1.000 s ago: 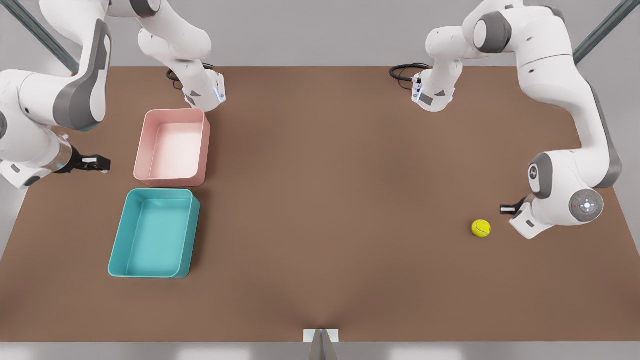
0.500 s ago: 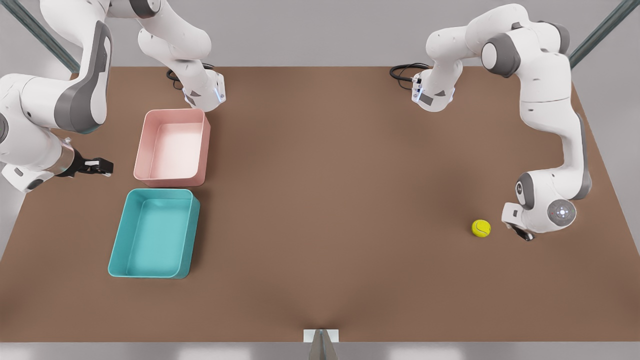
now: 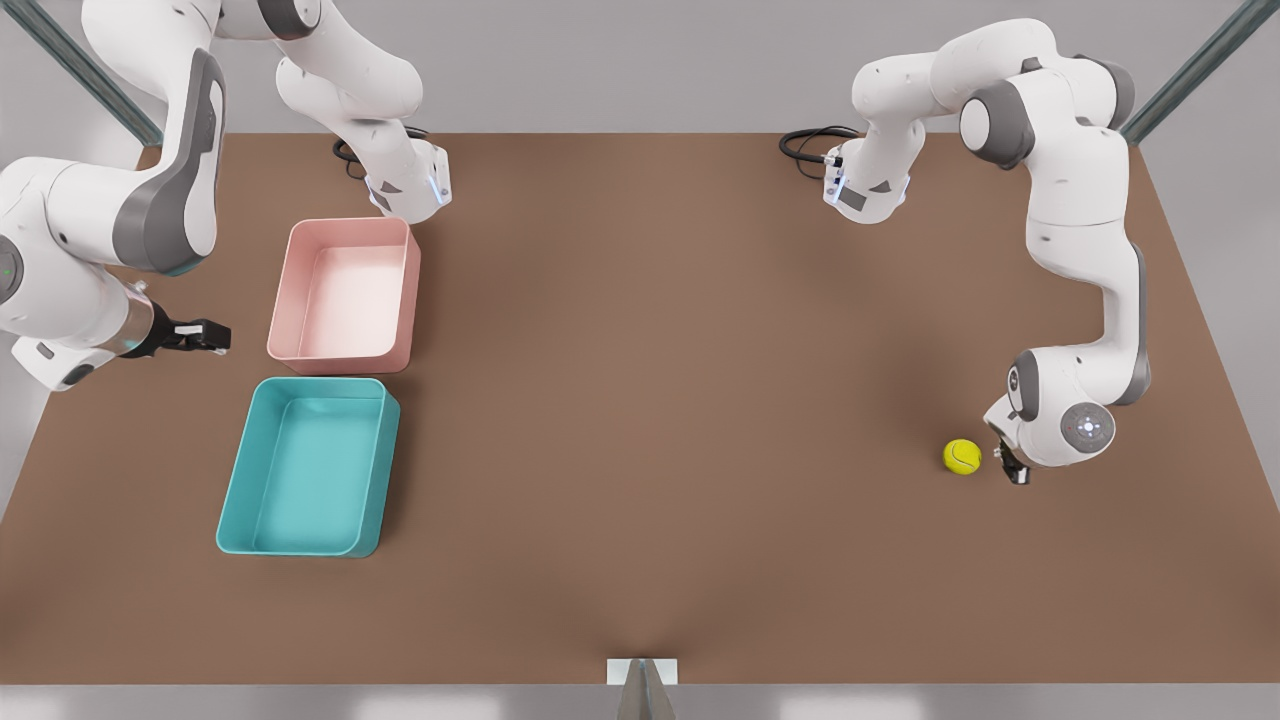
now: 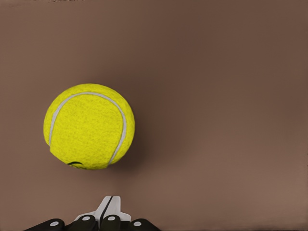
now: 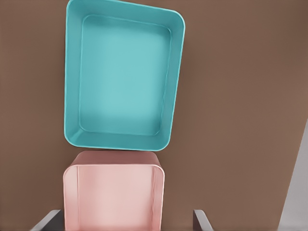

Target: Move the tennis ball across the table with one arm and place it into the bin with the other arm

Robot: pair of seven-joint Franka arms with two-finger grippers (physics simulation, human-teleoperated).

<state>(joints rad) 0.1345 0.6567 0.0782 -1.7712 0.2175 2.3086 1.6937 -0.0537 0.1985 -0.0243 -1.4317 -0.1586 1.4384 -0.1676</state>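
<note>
Left pincer [image 3: 1012, 468], fingers pressed together and empty, sits low just beside the tennis ball [image 3: 962, 456], on the side away from the teal bin [image 3: 308, 466]; right pincer [image 3: 203, 335] waits spread, empty.

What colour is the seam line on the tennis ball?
The seam on the tennis ball is a thin, pale grey-white curve on yellow-green felt; the left wrist view shows it best.

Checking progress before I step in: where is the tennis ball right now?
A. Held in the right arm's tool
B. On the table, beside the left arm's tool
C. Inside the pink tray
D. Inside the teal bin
B: the tennis ball rests on the table beside the left tool, far from the empty teal bin.
</note>
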